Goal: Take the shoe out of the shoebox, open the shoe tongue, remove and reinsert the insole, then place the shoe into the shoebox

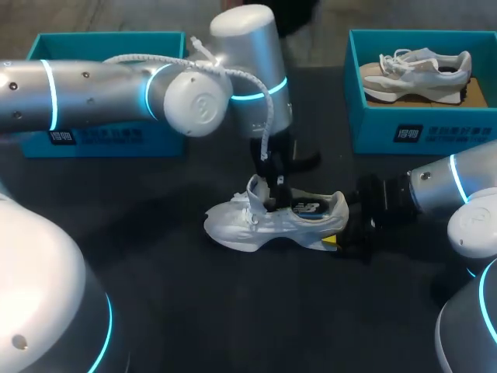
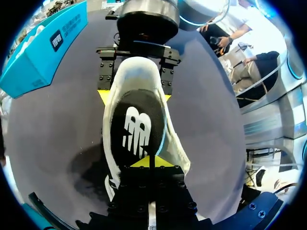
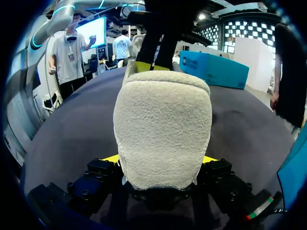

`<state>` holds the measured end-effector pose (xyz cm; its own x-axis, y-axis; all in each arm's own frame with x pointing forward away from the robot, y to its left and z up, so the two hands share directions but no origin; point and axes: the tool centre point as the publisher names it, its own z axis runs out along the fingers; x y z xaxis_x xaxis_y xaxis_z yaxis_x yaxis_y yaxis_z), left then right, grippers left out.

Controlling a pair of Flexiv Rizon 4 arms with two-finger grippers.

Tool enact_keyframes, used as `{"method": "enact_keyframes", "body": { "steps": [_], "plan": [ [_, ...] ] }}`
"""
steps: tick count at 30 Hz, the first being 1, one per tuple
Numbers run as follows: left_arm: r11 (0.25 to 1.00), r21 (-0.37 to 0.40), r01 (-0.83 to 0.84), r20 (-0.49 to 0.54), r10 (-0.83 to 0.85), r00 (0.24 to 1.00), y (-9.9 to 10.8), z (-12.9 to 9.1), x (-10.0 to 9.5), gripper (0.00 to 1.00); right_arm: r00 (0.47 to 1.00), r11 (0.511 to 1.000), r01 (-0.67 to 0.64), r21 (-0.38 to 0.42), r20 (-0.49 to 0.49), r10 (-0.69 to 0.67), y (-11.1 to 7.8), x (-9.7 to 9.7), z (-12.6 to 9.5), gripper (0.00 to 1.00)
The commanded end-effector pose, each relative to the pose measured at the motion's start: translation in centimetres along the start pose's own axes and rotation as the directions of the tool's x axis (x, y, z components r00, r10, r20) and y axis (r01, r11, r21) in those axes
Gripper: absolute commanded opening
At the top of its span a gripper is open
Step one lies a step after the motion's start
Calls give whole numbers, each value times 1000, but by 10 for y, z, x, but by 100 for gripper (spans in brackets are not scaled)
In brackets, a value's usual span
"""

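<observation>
**White shoe between two arms on the dark table**

A white shoe [image 1: 272, 221] lies on its sole mid-table [image 1: 233, 311], toe toward the left. The left gripper [image 1: 273, 188] comes down into its opening, by the raised tongue. The right gripper [image 1: 342, 237] meets the heel, one yellow tip showing there. A teal shoebox [image 1: 404, 132] at the far right holds a pale shoe [image 1: 423, 74]. Another teal box [image 1: 109, 37] sits at the far left.

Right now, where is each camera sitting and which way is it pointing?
Head view: above and behind, looking down on the table; both arms enter, meeting at the white shoe.
Left wrist view: on the left arm, facing down into the shoe at its insole; left pincer shows.
Right wrist view: on the right arm, facing the heel; right pincer clamps it.
Shared: both wrist views see the shoe and the opposite pincer.
</observation>
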<state>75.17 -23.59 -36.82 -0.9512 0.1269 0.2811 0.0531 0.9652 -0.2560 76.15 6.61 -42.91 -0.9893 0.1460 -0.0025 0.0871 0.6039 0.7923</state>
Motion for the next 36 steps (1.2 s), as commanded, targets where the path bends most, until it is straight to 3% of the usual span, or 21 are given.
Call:
{"method": "enact_keyframes", "body": {
  "steps": [1,15,36],
  "plan": [
    [1000,18,7,-22,-7,1000,4,2,-9,0,1000,1000,-2,7,2,2,-3,0,6,0],
    [995,75,-61,-41,64,997,-14,-8,5,0,1000,1000,-2,7,2,2,-3,0,6,0],
    [973,173,-153,-40,162,986,-21,-25,21,0,1000,1000,-2,7,2,2,-3,0,6,0]
  ]
}}
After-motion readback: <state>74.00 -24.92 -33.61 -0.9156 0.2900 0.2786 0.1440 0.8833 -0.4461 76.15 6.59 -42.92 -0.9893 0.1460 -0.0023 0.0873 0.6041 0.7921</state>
